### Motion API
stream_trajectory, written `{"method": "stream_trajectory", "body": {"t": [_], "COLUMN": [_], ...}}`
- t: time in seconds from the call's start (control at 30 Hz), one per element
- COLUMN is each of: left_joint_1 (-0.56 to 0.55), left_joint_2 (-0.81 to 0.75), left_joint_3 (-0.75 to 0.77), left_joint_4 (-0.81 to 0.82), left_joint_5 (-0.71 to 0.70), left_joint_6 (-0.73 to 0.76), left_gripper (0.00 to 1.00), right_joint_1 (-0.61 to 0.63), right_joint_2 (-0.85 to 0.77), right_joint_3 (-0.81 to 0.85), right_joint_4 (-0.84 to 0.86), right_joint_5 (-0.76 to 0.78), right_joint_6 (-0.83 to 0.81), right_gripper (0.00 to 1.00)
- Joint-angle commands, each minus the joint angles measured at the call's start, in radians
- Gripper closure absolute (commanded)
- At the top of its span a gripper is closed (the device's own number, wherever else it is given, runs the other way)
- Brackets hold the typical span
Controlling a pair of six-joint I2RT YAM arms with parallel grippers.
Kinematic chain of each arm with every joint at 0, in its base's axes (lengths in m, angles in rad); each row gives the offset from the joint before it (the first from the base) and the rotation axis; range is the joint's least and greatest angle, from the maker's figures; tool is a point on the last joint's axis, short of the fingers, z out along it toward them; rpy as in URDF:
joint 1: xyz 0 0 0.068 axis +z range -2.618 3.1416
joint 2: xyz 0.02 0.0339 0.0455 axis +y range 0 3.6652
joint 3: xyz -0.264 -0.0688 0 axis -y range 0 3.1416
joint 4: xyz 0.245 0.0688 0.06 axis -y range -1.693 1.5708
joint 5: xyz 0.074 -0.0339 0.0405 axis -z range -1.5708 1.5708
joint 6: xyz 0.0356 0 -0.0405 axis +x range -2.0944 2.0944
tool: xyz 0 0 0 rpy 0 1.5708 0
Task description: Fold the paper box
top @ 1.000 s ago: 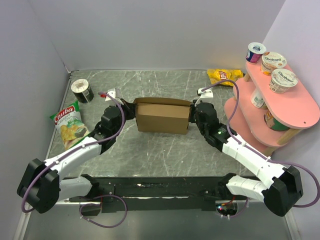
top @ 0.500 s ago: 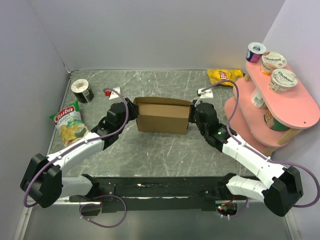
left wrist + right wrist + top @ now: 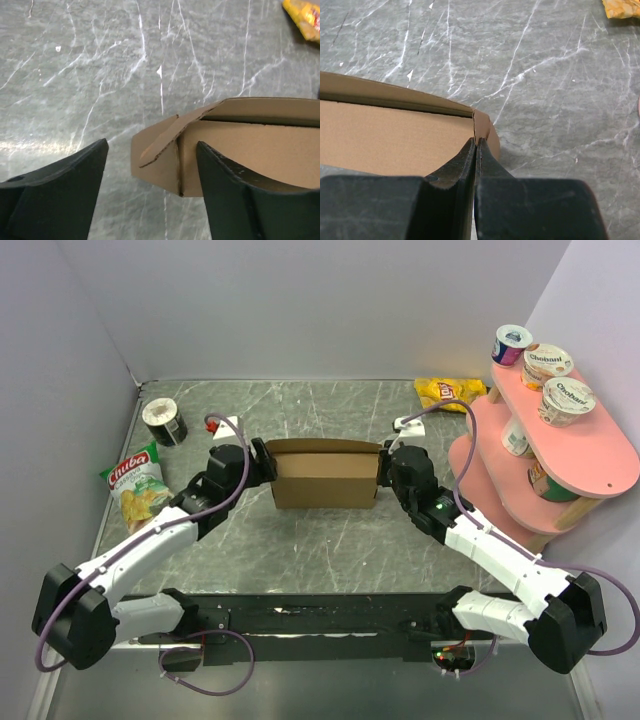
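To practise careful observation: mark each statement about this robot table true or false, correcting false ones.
1. The left gripper is open. True.
2. The paper box lies as a flat sheet. False: it stands folded into a box shape.
3. Yogurt cups sit on the pink shelf. True.
4. The chips bag lies right of the box. False: it lies to its left.
5. The right gripper is wide open. False: it is shut at the box's end.

Brown paper box (image 3: 325, 474), assembled, top open, mid-table

The green snack bag (image 3: 138, 492) reads "Chuba", and two yogurt cups (image 3: 547, 364) (on the pink shelf (image 3: 600, 455)) read "Chobani".
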Motion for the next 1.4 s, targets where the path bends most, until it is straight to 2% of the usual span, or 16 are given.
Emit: {"method": "stream_trajectory", "body": {"t": [0.0,0.17,0.3,0.43,0.5,0.6,0.63,0.7,0.73,0.83,1.0,1.13,1.37], "left_joint_1": [-0.004,0.021,0.059,0.078,0.093,0.107,0.107,0.108,0.108,0.108,0.108,0.108,0.108], "left_joint_2": [-0.035,-0.068,-0.039,-0.020,-0.003,0.029,0.035,0.053,0.058,0.070,0.072,0.069,0.069], "left_joint_3": [0.029,0.103,0.195,0.246,0.270,0.296,0.302,0.313,0.318,0.324,0.327,0.332,0.325], "left_joint_4": [-0.158,-0.180,-0.259,-0.313,-0.333,-0.351,-0.353,-0.354,-0.356,-0.351,-0.332,-0.325,-0.312], "left_joint_5": [0.082,0.177,0.214,0.160,0.189,0.232,0.241,0.251,0.251,0.243,0.255,0.257,0.291], "left_joint_6": [0.082,0.135,0.183,0.250,0.283,0.310,0.315,0.327,0.330,0.341,0.355,0.366,0.373], "left_gripper": [0.20,0.06,0.04,0.01,0.05,0.17,0.26,0.32,0.40,0.50,0.54,0.63,0.67], "right_joint_1": [0.019,0.020,0.019,0.020,0.019,0.019,0.020,0.019,0.019,0.019,0.020,0.019,0.019], "right_joint_2": [0.049,0.057,0.060,0.055,0.055,0.055,0.057,0.055,0.055,0.052,0.055,0.061,0.073], "right_joint_3": [-0.027,-0.016,-0.008,-0.007,-0.010,-0.008,-0.008,-0.007,-0.007,-0.012,-0.012,-0.012,-0.007], "right_joint_4": [-0.199,-0.208,-0.213,-0.216,-0.216,-0.217,-0.217,-0.219,-0.220,-0.219,-0.217,-0.214,-0.213], "right_joint_5": [-0.092,-0.097,-0.101,-0.103,-0.103,-0.104,-0.106,-0.103,-0.104,-0.103,-0.107,-0.110,-0.120], "right_joint_6": [-0.001,0.002,0.002,-0.001,-0.001,-0.002,-0.004,-0.002,-0.002,-0.002,-0.005,-0.005,-0.005], "right_gripper": [1.00,1.00,1.00,1.00,1.00,1.00,1.00,1.00,1.00,1.00,1.00,1.00,1.00]}}
